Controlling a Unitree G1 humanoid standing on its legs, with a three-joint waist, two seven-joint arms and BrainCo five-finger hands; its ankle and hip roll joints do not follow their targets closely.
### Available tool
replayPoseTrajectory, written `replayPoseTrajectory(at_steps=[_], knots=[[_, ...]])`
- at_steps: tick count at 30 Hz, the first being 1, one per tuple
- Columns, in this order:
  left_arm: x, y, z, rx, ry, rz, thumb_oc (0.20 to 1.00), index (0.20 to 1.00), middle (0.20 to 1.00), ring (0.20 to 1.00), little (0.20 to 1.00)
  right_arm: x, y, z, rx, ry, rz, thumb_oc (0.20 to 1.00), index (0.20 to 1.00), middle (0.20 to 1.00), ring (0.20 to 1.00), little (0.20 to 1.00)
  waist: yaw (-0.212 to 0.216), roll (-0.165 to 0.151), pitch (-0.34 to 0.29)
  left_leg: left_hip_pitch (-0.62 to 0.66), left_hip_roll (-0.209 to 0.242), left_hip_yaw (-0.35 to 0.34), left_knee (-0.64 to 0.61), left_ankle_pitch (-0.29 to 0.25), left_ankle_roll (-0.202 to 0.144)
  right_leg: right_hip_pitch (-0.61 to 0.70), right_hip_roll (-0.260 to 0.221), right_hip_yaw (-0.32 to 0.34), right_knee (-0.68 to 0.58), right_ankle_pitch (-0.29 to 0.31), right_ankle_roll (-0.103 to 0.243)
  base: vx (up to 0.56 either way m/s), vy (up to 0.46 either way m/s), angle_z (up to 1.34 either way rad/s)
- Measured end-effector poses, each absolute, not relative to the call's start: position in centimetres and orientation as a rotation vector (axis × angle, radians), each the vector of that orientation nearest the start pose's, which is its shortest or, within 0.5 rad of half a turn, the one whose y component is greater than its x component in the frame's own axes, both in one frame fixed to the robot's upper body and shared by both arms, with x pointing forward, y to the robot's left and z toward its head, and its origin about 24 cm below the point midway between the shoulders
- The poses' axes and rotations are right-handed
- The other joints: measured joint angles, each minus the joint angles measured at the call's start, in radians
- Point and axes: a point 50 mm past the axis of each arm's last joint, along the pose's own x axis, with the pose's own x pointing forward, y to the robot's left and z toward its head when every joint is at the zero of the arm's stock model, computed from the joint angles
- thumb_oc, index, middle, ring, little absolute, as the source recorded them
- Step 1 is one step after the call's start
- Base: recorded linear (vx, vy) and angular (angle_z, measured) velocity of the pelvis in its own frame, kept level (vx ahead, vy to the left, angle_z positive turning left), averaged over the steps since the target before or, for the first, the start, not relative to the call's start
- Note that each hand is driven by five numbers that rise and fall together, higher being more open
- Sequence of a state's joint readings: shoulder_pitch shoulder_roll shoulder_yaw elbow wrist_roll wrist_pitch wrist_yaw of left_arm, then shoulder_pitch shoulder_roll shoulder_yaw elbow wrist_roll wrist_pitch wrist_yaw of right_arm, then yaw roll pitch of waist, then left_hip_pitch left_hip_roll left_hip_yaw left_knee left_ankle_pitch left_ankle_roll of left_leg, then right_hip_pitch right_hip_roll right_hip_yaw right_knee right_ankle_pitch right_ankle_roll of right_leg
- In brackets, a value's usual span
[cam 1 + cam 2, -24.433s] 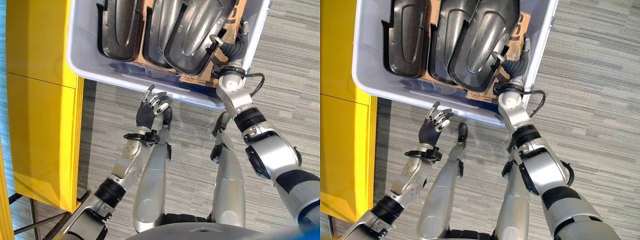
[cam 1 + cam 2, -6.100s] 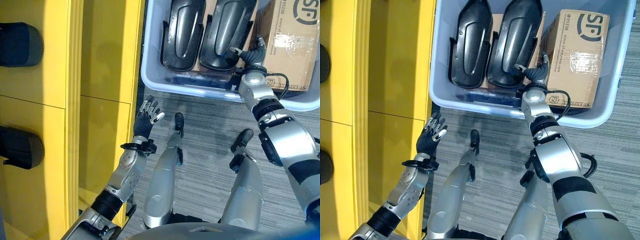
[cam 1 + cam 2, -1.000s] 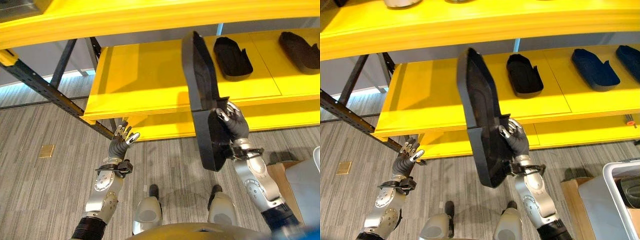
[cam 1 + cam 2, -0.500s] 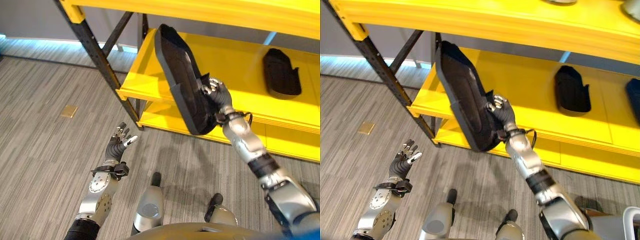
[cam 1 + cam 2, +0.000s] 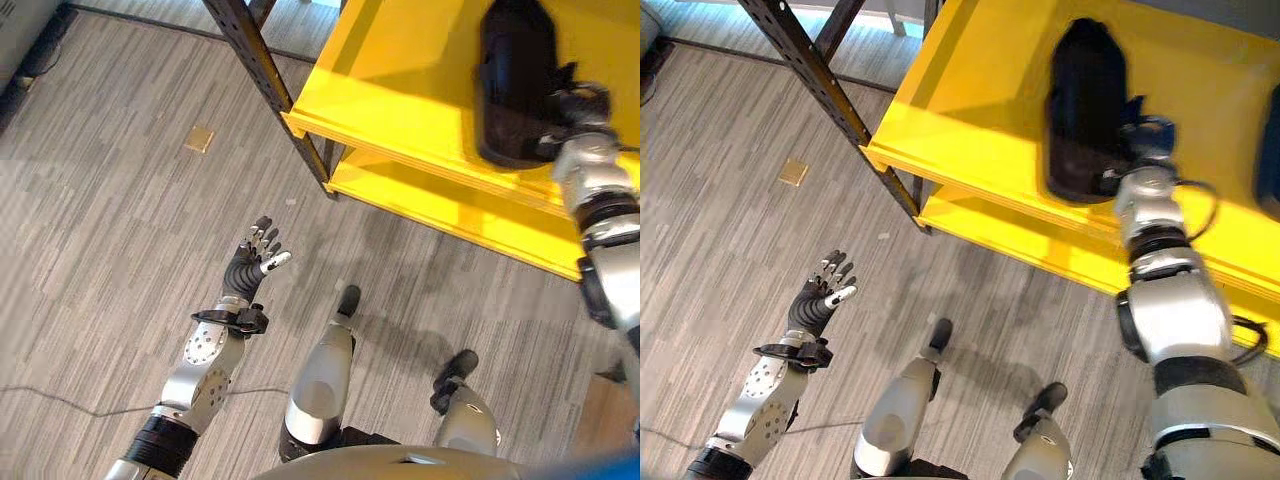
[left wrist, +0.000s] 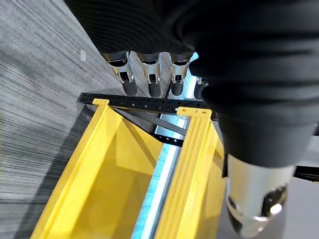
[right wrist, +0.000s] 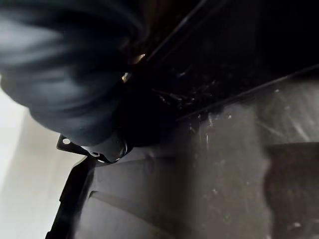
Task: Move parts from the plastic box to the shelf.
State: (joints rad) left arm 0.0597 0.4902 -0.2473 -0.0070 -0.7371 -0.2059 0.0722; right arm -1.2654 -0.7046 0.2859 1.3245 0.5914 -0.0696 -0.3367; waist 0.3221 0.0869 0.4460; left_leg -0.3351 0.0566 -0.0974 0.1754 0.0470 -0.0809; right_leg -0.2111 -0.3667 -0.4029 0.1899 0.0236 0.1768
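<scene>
right hand (image 5: 1137, 140) on black part (image 5: 1085, 105), above yellow shelf (image 5: 970, 120)

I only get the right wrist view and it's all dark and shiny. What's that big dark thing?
Observer: It's a black part, held above the yellow shelf.
Operator: Where's my right hand?
Observer: The right hand is at the part's near end, by the shelf's front edge.
Operator: And my other hand?
Observer: The left hand is open and holds nothing, out over the grey floor.
</scene>
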Motion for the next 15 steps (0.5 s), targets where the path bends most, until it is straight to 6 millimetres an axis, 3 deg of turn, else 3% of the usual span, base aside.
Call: replayPoseTrajectory(at_steps=[8, 15], knots=[[23.9, 18.6, 4.7, -0.281, -0.005, -0.129, 1.0, 1.0, 1.0, 1.0, 1.0, 37.6, -34.6, 28.2, -0.032, -0.198, -0.757, 0.2, 0.2, 0.2, 0.2, 0.2, -0.001, 0.021, 0.009, -0.053, -0.013, 0.0, 0.027, -0.002, 0.001, -0.072, -0.021, 0.009, 0.067, -0.023, -0.001, 0.03, -0.018, 0.02], [23.7, 18.7, 4.6, -0.271, 0.012, -0.133, 1.0, 1.0, 1.0, 1.0, 1.0, 37.4, -34.6, 29.9, -0.02, -0.234, -0.76, 0.2, 0.2, 0.2, 0.2, 0.2, -0.003, 0.023, 0.012, -0.129, -0.02, 0.001, 0.083, -0.006, 0.007, -0.164, -0.04, 0.035, 0.152, -0.046, -0.014, 0.01, -0.017, 0.0]])
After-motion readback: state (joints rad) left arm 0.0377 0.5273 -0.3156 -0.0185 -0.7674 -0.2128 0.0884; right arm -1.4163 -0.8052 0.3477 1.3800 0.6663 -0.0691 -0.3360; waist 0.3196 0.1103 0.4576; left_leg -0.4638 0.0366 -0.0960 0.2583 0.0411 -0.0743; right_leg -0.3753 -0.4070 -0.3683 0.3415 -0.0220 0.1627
